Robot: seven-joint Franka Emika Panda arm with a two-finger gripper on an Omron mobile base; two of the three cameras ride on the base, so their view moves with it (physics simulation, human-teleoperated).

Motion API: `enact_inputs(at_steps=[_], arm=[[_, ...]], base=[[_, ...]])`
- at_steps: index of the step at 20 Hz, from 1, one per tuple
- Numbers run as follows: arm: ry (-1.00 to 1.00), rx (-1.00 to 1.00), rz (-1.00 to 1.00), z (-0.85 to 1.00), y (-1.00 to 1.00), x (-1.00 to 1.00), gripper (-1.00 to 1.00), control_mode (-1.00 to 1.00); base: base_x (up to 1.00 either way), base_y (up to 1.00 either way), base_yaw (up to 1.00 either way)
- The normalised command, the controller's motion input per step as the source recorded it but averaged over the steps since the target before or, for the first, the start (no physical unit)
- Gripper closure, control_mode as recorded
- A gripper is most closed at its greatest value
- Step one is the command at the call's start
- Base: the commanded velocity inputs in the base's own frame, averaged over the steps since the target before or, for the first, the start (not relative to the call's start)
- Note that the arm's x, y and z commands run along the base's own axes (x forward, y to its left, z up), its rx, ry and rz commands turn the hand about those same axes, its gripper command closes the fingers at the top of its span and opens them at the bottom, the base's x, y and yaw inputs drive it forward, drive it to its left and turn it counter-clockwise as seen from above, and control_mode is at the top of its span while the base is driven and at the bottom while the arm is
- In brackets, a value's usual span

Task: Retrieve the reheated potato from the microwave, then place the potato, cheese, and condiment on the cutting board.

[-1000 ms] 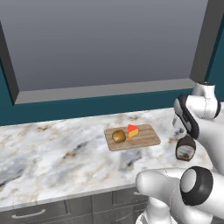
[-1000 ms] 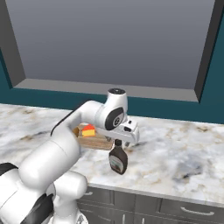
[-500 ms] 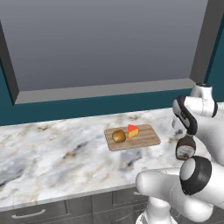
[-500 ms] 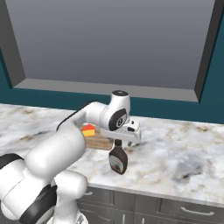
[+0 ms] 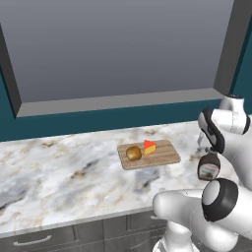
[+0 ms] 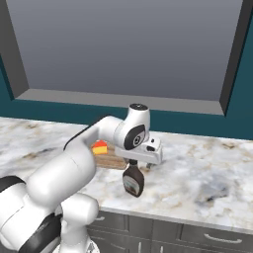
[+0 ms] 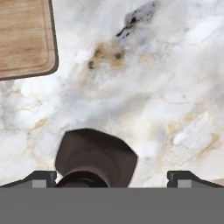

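Its claw (image 6: 133,170) pinching, as far as the partly hidden fingers show, the dark condiment bottle (image 6: 133,182) hanging beneath it, the arm has barely moved in the past second, with potato (image 5: 134,152) and cheese (image 5: 149,146) already on the cutting board (image 5: 165,155) beyond.

Light brown striped-grain wooden cutting board (image 5: 156,155) w/ darker rim; on it a golden-brown round potato (image 5: 133,152) and orange-yellow cheese wedge (image 5: 149,146), red face. White marble table (image 5: 59,172), grey and tan veining. Dark brown condiment bottle (image 6: 133,180), pale label, right of board. Teal wall (image 5: 98,122), grey frame.
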Motion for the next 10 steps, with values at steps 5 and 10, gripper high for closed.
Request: enact_inputs(at_steps=[5, 10], arm=[[0.00, 0.00, 0.00, 0.00, 0.12, -0.01, -1.00, -1.00], [0.00, 0.00, 0.00, -0.02, 0.10, 0.03, -1.00, -1.00]], base=[[0.00, 0.00, 0.00], [0.00, 0.00, 0.00]])
